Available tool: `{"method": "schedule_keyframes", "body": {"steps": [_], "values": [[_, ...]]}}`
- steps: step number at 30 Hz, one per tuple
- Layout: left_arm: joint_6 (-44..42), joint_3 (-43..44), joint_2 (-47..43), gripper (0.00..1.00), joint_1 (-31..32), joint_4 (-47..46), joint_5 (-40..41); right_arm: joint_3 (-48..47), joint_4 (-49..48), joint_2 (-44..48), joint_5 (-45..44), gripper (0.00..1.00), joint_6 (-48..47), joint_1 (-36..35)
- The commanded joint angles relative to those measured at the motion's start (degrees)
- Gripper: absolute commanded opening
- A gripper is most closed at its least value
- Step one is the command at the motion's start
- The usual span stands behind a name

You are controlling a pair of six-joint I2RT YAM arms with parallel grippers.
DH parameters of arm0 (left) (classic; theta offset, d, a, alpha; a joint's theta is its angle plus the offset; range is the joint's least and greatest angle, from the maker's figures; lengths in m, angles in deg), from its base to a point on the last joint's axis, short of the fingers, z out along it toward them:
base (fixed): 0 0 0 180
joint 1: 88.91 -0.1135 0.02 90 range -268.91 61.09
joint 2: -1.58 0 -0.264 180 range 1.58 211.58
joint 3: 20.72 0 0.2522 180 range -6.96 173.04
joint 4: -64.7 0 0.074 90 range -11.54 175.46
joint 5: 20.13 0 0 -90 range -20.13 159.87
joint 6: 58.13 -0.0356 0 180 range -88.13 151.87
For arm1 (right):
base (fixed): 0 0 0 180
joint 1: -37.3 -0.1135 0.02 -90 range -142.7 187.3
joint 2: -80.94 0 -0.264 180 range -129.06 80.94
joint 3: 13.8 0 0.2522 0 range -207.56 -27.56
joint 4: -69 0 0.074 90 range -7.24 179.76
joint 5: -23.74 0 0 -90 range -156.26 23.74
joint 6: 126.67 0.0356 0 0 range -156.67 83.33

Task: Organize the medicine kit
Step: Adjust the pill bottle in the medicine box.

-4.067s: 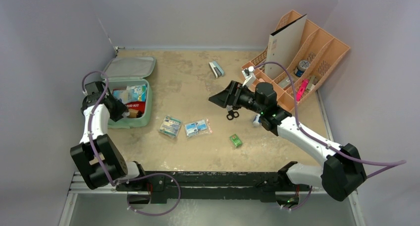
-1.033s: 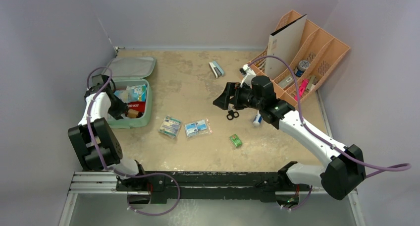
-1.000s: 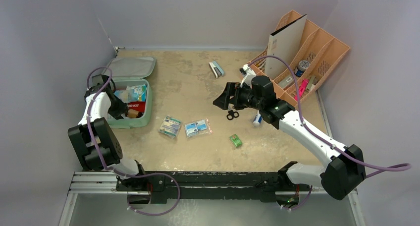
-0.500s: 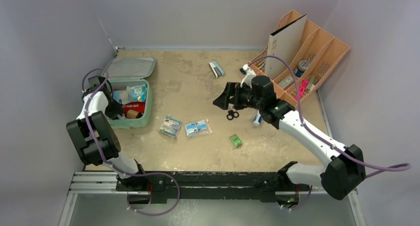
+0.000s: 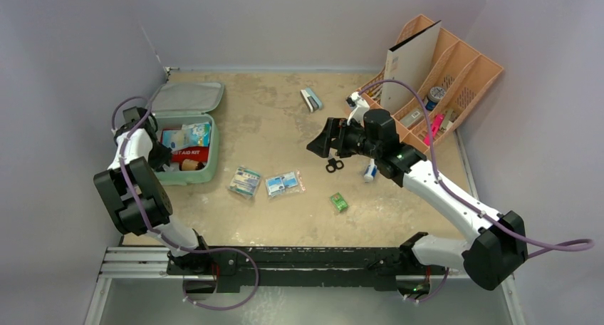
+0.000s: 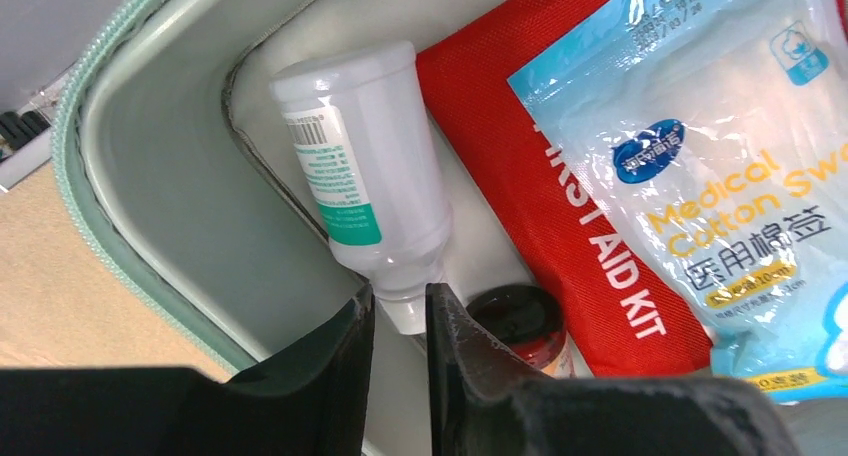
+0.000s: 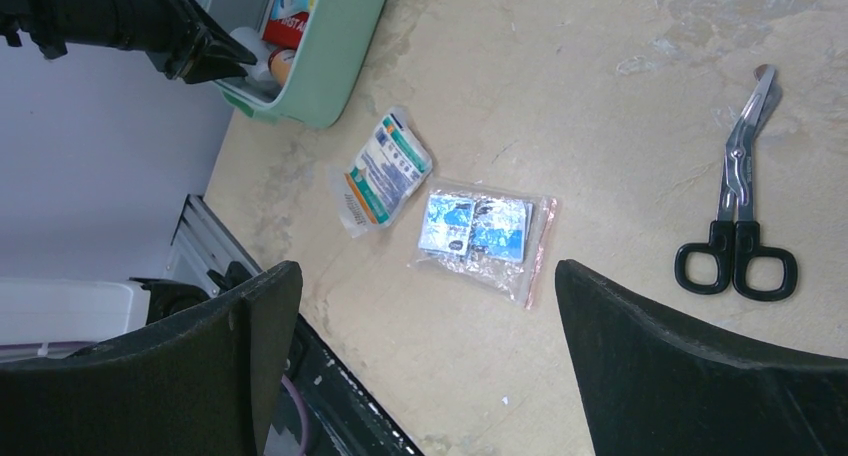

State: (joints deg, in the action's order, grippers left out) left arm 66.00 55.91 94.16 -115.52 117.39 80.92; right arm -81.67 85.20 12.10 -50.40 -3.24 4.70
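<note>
Left wrist: left gripper [image 6: 400, 321] pinches narrow-necked translucent plastic bottle [image 6: 360, 166] in smooth medicine kit [image 6: 150, 176]; right gripper [image 7: 425, 271] gapes.

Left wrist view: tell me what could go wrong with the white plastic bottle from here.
1. The left gripper pinches only the white plastic bottle's narrow tip, so it may swivel or slip.
2. The bottle lies between the mint-green case wall and the red fabric pouch; moving it could knock the small dark-capped jar nearby.

bright, even, diffuse light; faint shadows; left pincer [image 6: 398, 314] slightly out of focus.
</note>
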Motion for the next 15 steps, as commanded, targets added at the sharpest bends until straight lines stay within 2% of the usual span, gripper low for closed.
{"method": "schedule_keyframes", "body": {"steps": [1, 6, 15], "values": [[1.7, 3.9, -2.5, 0.25, -0.6, 2.0, -1.6, -1.4, -1.3, 1.6, -1.2, 0.99, -0.2, -0.1], [2.2, 6.1, -3.1, 0.32, -0.7, 1.5, 1.8, -1.1, -1.8, 1.7, -1.2, 0.99, -0.2, -0.1], [6.1, 5.2, 1.0, 0.25, -1.2, -5.8, 5.3, -1.0, -1.7, 2.3, -1.5, 0.99, -0.3, -0.3]]}}
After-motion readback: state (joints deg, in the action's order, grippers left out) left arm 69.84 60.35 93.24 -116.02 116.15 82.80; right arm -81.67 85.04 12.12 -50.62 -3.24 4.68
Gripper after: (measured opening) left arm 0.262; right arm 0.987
